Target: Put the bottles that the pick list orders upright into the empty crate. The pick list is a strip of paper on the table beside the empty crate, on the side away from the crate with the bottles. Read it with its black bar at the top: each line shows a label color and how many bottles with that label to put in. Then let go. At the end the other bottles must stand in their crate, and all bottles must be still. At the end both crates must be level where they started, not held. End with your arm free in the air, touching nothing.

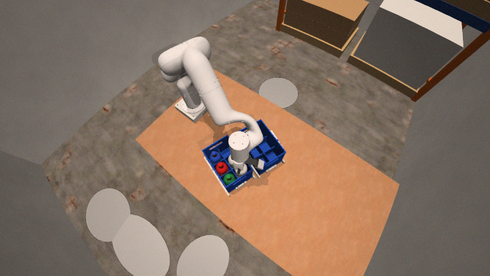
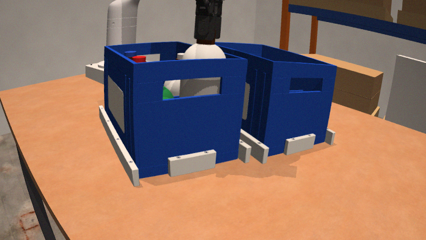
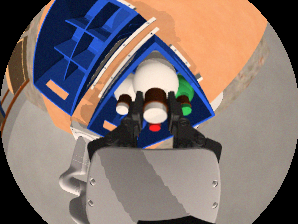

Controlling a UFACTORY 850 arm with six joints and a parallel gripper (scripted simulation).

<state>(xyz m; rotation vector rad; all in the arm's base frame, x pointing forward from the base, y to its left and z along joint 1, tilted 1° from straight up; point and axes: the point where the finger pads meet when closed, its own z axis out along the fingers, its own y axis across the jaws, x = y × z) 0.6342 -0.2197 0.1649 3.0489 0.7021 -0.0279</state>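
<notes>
Two blue crates stand side by side on the orange table. The crate with the bottles [image 2: 178,104] is the near left one, and the empty crate [image 2: 291,98] [image 1: 269,149] with its dividers is on its right. My gripper [image 2: 206,40] is shut on the brown-capped neck of a white bottle [image 2: 203,53], which stands upright, its shoulder risen just above the crate's rim. Its label is hidden. In the wrist view the held bottle [image 3: 154,82] hangs below my fingers. Blue [image 1: 214,156], red [image 1: 221,167] and green [image 1: 228,178] bottles stand in their cells. I cannot make out the pick list.
Grey rails [image 2: 190,162] hold both crates at their bases. The robot base [image 1: 190,109] stands at the table's far corner. Shelving with cardboard boxes [image 2: 351,80] is behind on the right. The table edge [image 2: 26,167] runs close on the left.
</notes>
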